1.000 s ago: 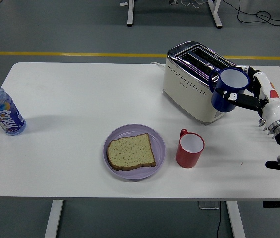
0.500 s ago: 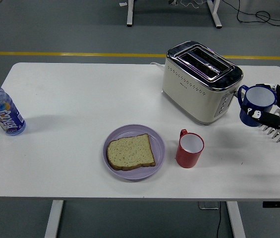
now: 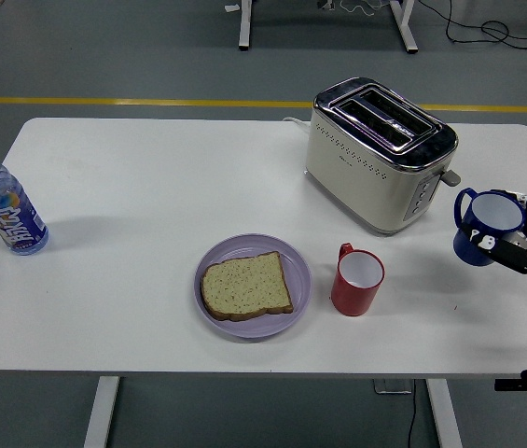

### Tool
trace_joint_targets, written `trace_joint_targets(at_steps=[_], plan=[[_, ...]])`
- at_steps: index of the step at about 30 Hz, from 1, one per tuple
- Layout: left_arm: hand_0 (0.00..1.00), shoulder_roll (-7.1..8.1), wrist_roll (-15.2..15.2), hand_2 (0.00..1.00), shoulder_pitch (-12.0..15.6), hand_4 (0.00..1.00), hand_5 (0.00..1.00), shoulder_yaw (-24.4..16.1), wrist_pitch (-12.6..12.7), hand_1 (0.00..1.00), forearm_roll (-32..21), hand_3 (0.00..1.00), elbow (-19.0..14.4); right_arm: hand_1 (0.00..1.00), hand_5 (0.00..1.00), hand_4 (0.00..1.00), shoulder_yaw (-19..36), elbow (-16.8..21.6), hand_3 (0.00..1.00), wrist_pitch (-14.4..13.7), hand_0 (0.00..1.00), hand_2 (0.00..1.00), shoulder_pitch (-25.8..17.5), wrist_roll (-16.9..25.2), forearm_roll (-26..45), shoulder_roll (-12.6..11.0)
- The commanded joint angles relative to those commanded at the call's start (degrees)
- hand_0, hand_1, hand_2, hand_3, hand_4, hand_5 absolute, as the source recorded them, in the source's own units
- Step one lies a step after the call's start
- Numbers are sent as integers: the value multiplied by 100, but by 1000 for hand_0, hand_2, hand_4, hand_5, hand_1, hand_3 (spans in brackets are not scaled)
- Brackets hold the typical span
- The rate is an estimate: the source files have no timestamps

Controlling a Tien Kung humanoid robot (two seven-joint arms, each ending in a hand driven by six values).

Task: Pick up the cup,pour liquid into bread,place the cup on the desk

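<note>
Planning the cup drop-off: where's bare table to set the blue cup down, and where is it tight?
Right hand holds the blue cup near the table's right edge. Bare patches: right of the red mug toward that edge, and the wide stretch between the water bottle and the toaster. Crowded: the plate with bread, the mug and the toaster sit close together.

A big white table (image 3: 151,187) fills most of the view, and its white legs (image 3: 102,411) show below the near edge. The floor (image 3: 104,56) behind it is grey and smooth. A yellow line (image 3: 132,101) runs across the floor. At the top stand the white legs of another table (image 3: 244,26), with black cables (image 3: 487,30) lying near them.
</note>
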Motion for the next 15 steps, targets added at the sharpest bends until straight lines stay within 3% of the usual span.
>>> trace_joint_targets(at_steps=[15], plan=[[686,-5,37,700,6,249,998,-50,-3,694,92,555,1,327,2,789,-256,-477,460,-209,464,459,-48,297,-35,387]])
